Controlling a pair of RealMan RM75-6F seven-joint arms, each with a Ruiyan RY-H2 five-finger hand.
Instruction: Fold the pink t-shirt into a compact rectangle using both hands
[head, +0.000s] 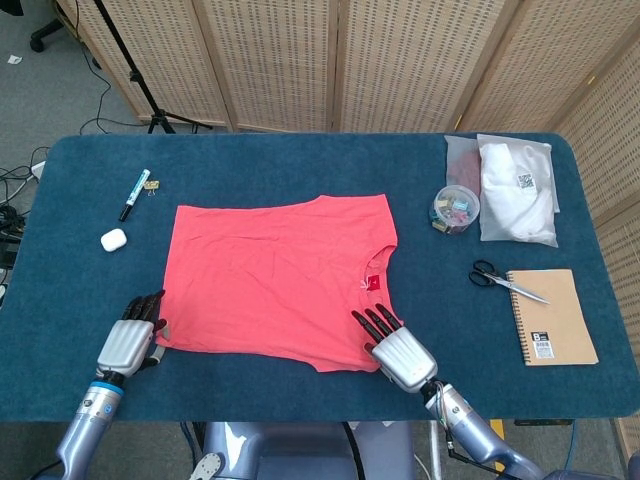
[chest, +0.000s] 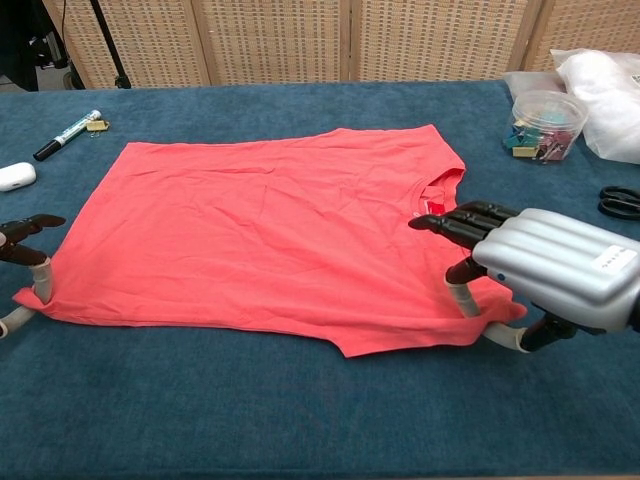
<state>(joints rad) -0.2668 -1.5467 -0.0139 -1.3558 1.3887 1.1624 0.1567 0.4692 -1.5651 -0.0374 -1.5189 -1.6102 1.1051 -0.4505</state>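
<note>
Both the left hand (head: 128, 340) and right hand (head: 398, 352) now pinch the pink t-shirt (head: 275, 278) at its near corners together before lifting it off the bench (head: 300, 160).

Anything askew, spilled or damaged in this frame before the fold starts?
Nothing spilled or damaged. The pink t-shirt lies flat but slightly skewed to the table edge, its near hem jagged toward the right hand. Scissors lie partly on the notebook.
</note>
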